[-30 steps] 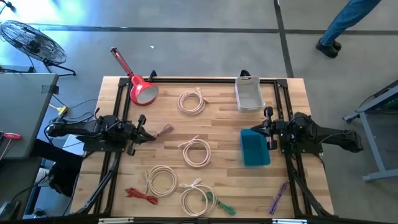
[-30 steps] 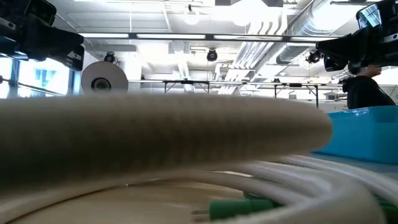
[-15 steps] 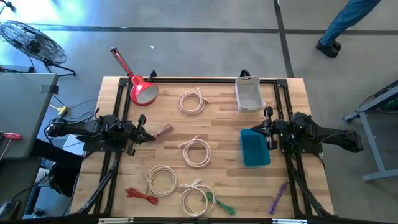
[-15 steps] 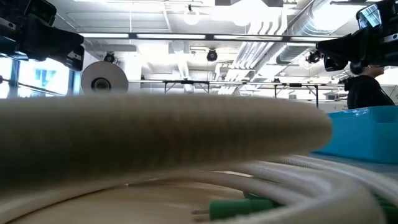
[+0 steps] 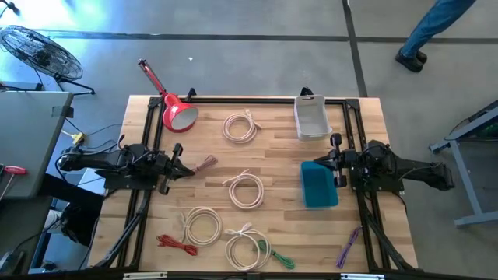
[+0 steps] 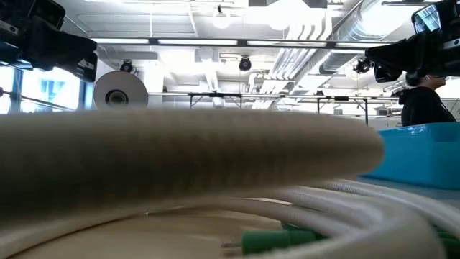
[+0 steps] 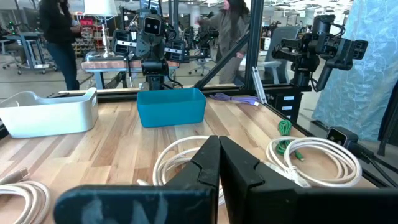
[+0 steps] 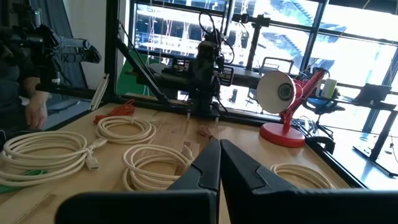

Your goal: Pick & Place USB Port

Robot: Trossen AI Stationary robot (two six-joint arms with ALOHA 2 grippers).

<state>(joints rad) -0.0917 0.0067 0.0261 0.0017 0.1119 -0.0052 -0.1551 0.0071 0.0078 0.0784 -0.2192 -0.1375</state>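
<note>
Left gripper [image 5: 180, 167] at centre left of the high view, fingers pressed together on nothing, just left of a small reddish cable [image 5: 205, 163]. Right gripper [image 5: 333, 162] at centre right, likewise closed tight and empty, tips at the far edge of the blue bin [image 5: 318, 185]. White bin [image 5: 311, 117] higher up, near the table's far edge, right of centre. Four cream cable coils on the wooden table [image 5: 272, 148]: one at upper centre [image 5: 240, 127], one in the middle [image 5: 247, 190], one at lower centre left [image 5: 201, 226], one at the bottom centre [image 5: 246, 249] with a green cable [image 5: 278, 258] beside it. Red cable [image 5: 177, 245] at lower left, purple cable [image 5: 347, 246] at lower right. Red desk lamp [image 5: 173, 108] at the upper left corner of the table. Floor fan [image 5: 39, 54] at top left of the frame, a person's leg [image 5: 432, 31] at top right. Which item is the USB port: cannot tell.
</note>
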